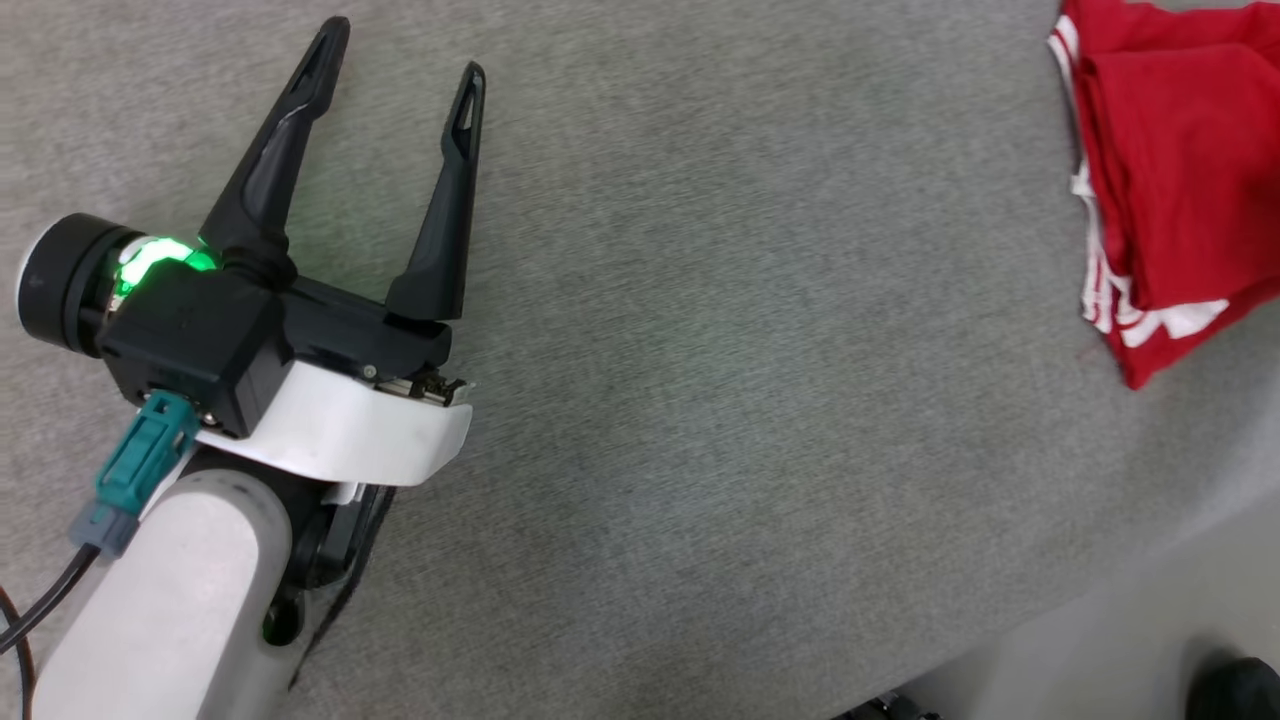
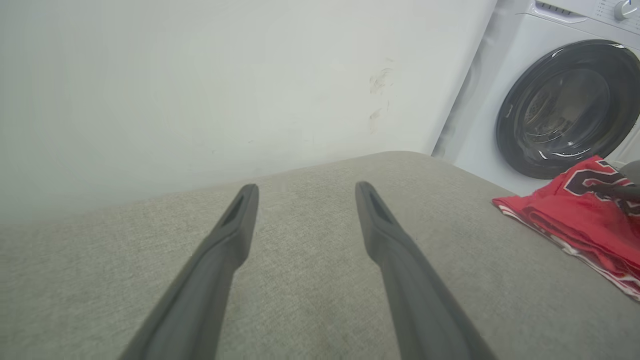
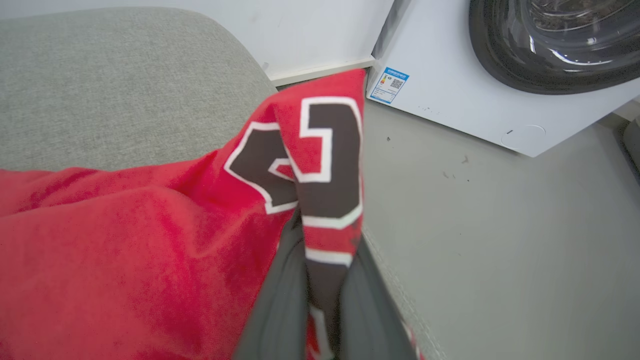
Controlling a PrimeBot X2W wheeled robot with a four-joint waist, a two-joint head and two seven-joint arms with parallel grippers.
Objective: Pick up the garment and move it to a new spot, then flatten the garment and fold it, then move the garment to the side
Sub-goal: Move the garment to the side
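Observation:
The garment (image 1: 1180, 180), bright red with white striped trim, lies folded in layers at the far right of the grey padded table (image 1: 750, 350). In the right wrist view a fold of the garment (image 3: 125, 250) bearing black white-outlined numbers is pinched between the two dark fingers of my right gripper (image 3: 322, 280), which is shut on it near the table's edge. My left gripper (image 1: 403, 55) hovers over bare table well to the left of the garment, open and holding nothing. The left wrist view shows its own gripper (image 2: 306, 190) with fingers spread, and the garment (image 2: 565, 215) off to the right.
A white washing machine (image 2: 565, 110) with a dark round door stands beyond the table's right end, seen close as the washing machine (image 3: 450, 90). Grey floor (image 3: 500, 250) lies beside the table. A pale wall (image 2: 200, 90) is behind. A dark shoe (image 1: 1235, 690) shows at the lower right.

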